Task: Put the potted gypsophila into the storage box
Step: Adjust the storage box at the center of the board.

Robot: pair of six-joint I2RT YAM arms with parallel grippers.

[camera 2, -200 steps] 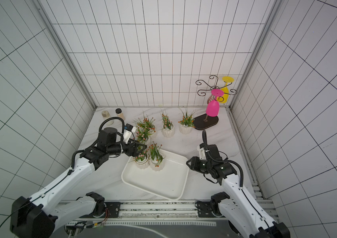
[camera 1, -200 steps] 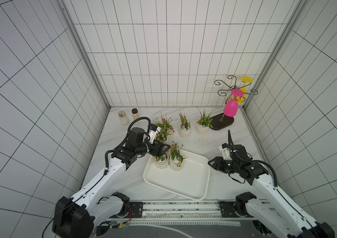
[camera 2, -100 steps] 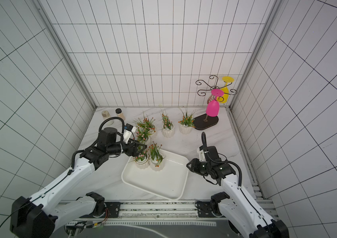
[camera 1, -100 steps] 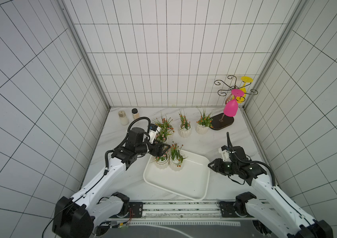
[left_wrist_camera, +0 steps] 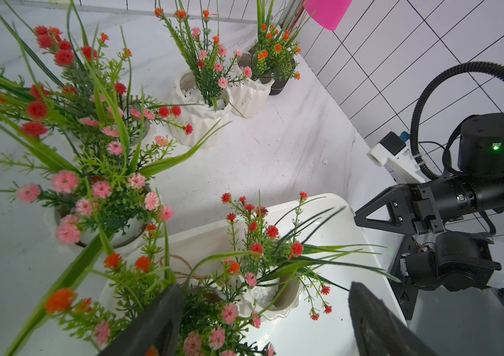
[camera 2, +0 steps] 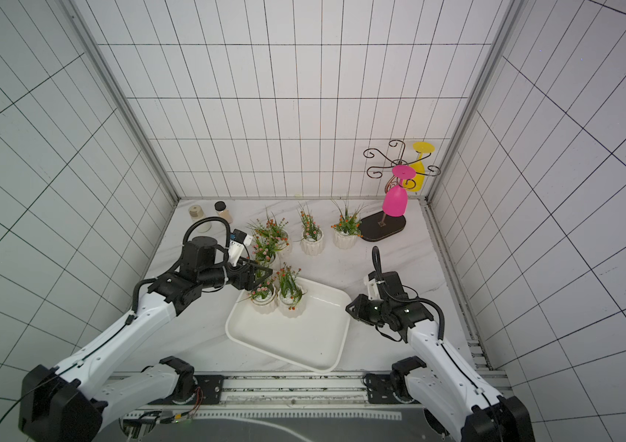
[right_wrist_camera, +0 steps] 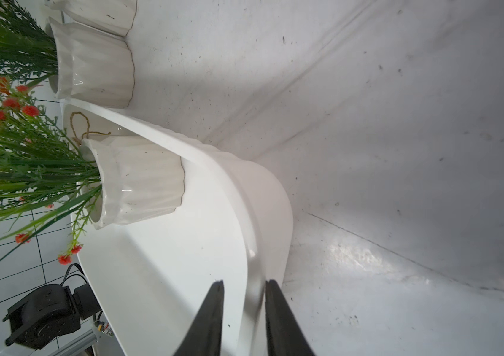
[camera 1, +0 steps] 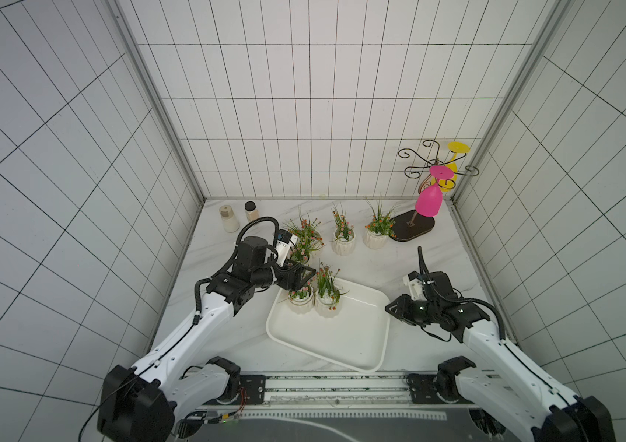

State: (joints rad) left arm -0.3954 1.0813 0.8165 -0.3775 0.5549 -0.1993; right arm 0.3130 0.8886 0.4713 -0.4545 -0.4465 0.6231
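The storage box is a shallow glossy white tray lying at the front middle of the table. Two potted gypsophila stand in its far left corner. Several more stand on the table behind, among them one in the middle and one by the rack. My left gripper hangs open just above the left pot in the box, with only stems between its fingers. My right gripper is closing on the box's right rim, one finger inside and one outside.
A wire glass rack on a dark oval base stands at the back right, with a pink glass and a yellow glass hanging from it. Two lidded jars stand at the back left. Tiled walls close in three sides.
My right gripper has been closing its fingers around the box's right rim. The left arm and the pots have not moved.
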